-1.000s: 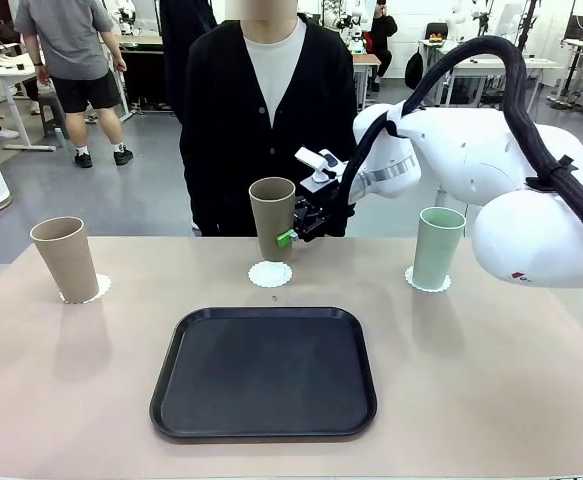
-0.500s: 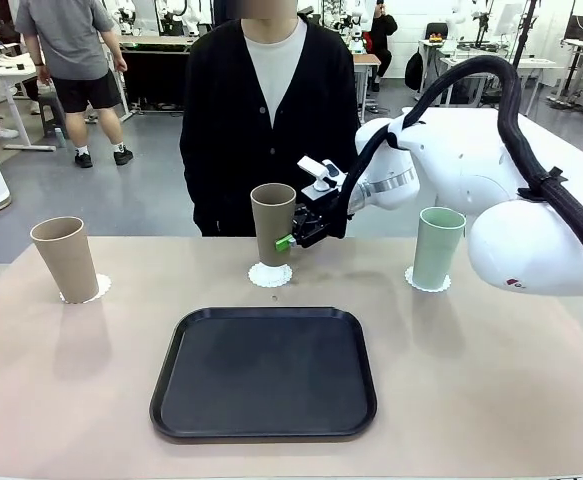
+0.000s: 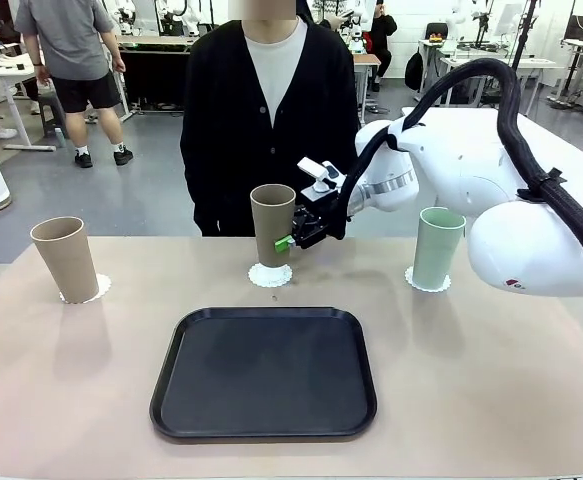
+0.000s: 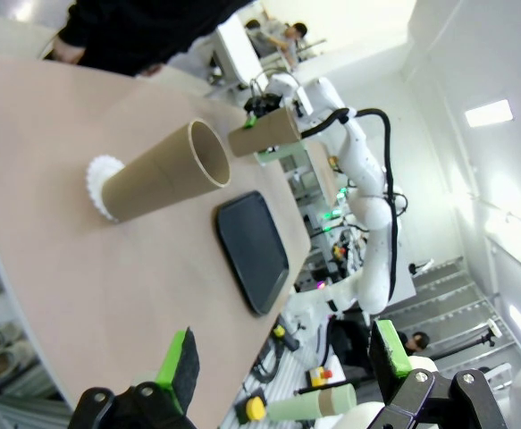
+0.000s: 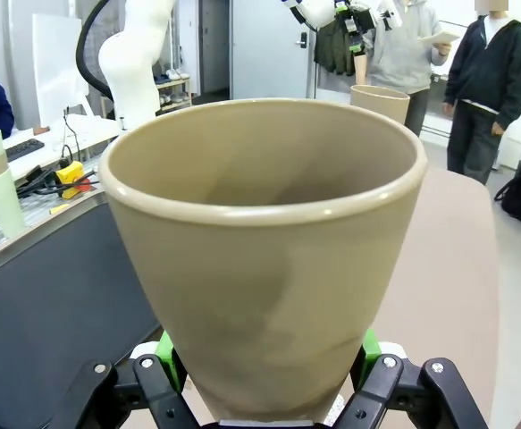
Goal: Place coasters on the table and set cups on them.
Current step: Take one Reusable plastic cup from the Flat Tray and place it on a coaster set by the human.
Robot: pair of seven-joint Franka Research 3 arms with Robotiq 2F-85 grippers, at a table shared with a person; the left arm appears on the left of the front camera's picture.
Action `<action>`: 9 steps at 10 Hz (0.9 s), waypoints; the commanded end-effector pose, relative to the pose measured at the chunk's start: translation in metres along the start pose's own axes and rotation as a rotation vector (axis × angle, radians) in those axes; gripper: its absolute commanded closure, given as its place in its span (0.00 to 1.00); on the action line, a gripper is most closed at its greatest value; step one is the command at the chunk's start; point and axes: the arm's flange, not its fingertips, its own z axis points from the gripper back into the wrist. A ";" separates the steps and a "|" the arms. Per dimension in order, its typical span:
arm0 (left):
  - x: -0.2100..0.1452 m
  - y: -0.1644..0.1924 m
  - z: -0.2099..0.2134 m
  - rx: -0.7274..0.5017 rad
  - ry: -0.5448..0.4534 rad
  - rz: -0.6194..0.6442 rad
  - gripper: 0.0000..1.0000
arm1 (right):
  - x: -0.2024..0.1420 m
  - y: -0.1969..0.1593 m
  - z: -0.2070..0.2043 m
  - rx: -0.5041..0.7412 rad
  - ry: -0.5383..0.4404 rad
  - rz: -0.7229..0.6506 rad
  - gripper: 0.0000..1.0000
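My right gripper (image 3: 289, 240) is shut on a beige-brown cup (image 3: 273, 222) and holds it upright, with its base right at the middle coaster (image 3: 270, 275); whether they touch I cannot tell. In the right wrist view this cup (image 5: 264, 241) sits between the green pads (image 5: 165, 345). A second beige cup (image 3: 64, 258) stands on the left coaster (image 3: 96, 290), and the mint green cup (image 3: 438, 248) on the right coaster (image 3: 428, 283). My left gripper (image 4: 284, 357) hangs open, well away from the beige cup (image 4: 162, 170) on its coaster (image 4: 97, 183).
A black tray (image 3: 264, 372) lies on the beige table (image 3: 491, 380) in front of the middle coaster. A person in a black cardigan (image 3: 261, 110) stands at the far edge behind the held cup. White tables and other people stand farther back.
My right gripper has come down a little with the beige cup, so its base now covers the back of the middle coaster. The other cups have not moved.
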 end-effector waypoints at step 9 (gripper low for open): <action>0.000 -0.002 0.000 0.009 0.000 0.004 0.00 | -0.019 -0.023 -0.011 0.013 0.030 0.011 0.18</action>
